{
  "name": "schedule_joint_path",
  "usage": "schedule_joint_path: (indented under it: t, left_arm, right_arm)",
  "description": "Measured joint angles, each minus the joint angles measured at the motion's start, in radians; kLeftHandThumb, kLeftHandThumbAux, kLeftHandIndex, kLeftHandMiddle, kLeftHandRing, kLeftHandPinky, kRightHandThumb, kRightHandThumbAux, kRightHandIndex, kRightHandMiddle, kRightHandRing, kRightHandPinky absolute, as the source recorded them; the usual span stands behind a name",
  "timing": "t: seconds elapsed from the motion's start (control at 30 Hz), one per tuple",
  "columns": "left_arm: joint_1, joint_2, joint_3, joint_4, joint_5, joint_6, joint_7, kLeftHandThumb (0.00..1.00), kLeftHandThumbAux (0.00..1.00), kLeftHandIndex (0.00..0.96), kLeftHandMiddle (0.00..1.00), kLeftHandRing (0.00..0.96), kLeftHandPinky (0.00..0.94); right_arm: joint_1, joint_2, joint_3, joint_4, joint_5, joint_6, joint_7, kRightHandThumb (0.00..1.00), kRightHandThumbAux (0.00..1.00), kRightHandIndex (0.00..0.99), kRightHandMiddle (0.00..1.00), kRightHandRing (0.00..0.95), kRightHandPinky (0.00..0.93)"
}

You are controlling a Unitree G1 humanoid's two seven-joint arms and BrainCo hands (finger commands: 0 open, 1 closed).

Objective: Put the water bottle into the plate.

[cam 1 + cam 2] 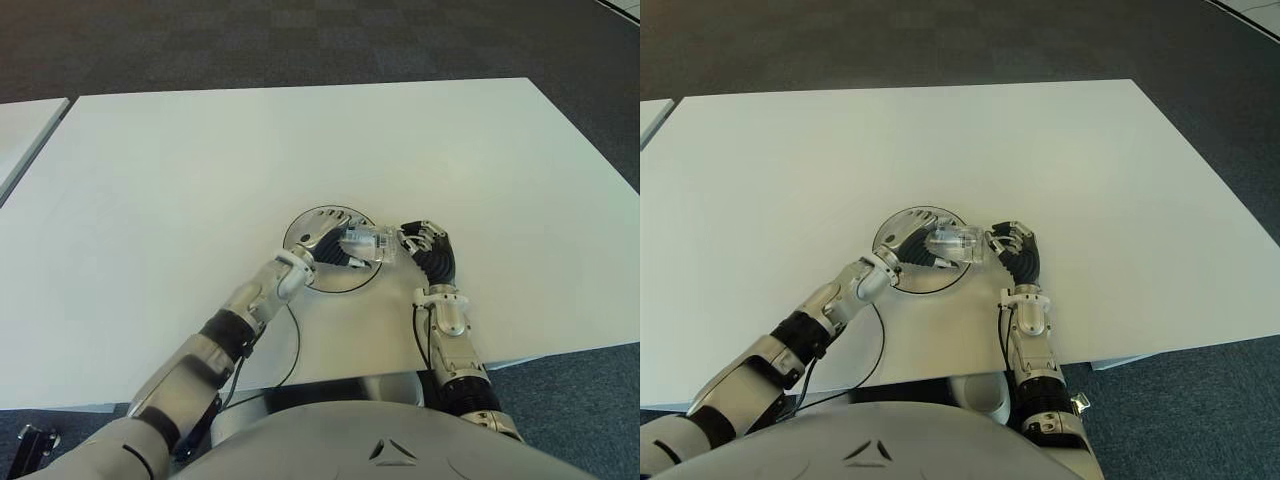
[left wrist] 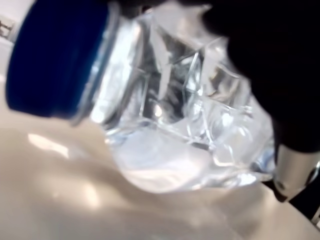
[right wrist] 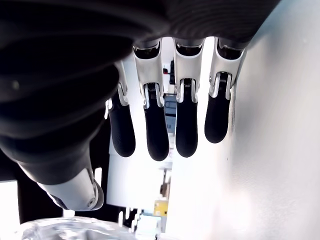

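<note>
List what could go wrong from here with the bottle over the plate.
1. The water bottle lies on its side in the left hand over the plate; being round, it may roll off once released.
2. It shows toward the plate's right edge, so it could land half on the table.
3. The right hand, fingers open, shows close beside the bottle's right end and might nudge it.

Clear water bottle (image 1: 368, 242) with blue cap (image 2: 55, 55), white table (image 1: 300, 150), dark checkered floor (image 1: 300, 40)
</note>
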Motion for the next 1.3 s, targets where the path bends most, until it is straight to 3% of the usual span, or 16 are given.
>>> schedule_joint_path:
  t: [0.37, 0.73, 1.07, 1.13, 1.2, 1.3]
  left_arm:
    - [-0.087, -0.012, -0.056, 0.16, 0.028, -0.039, 0.124, 0.852, 0.669, 0.397, 0.542, 0.862, 0.853]
    - [-0.107, -0.01, -0.08, 0.188, 0.031, -0.035, 0.157, 0.85, 0.67, 0.395, 0.542, 0.849, 0.828]
    - [-0.096, 0.002, -0.081, 0.164, 0.052, 0.005, 0.205, 0.85, 0.658, 0.419, 0.559, 0.705, 0.676]
    - [-0.094, 0.003, -0.081, 0.159, 0.052, 0.012, 0.205, 0.845, 0.66, 0.418, 0.529, 0.598, 0.588]
    - [-0.093, 0.005, -0.081, 0.156, 0.053, 0.016, 0.205, 0.678, 0.581, 0.315, 0.361, 0.373, 0.386]
    - [-0.094, 0.01, -0.086, 0.155, 0.065, 0.021, 0.205, 0.486, 0.542, 0.174, 0.189, 0.166, 0.154]
  right_arm:
    - [0.008, 0.005, -0.002, -0.012, 0.001, 0.002, 0.0, 0.706, 0.733, 0.427, 0.43, 0.387, 0.399]
    - [0.013, 0.009, -0.003, -0.018, 0.001, 0.003, 0.0, 0.707, 0.732, 0.427, 0.429, 0.386, 0.397]
    - [0.013, 0.01, -0.002, -0.02, 0.0, 0.003, -0.001, 0.706, 0.732, 0.427, 0.429, 0.386, 0.397]
    - [0.013, 0.01, -0.002, -0.02, -0.001, 0.003, -0.002, 0.706, 0.732, 0.427, 0.429, 0.386, 0.397]
    - [0.013, 0.011, -0.001, -0.02, -0.001, 0.003, -0.005, 0.706, 0.732, 0.427, 0.428, 0.385, 0.394]
    - [0.013, 0.011, 0.0, -0.021, -0.002, 0.004, -0.009, 0.706, 0.732, 0.427, 0.426, 0.383, 0.394]
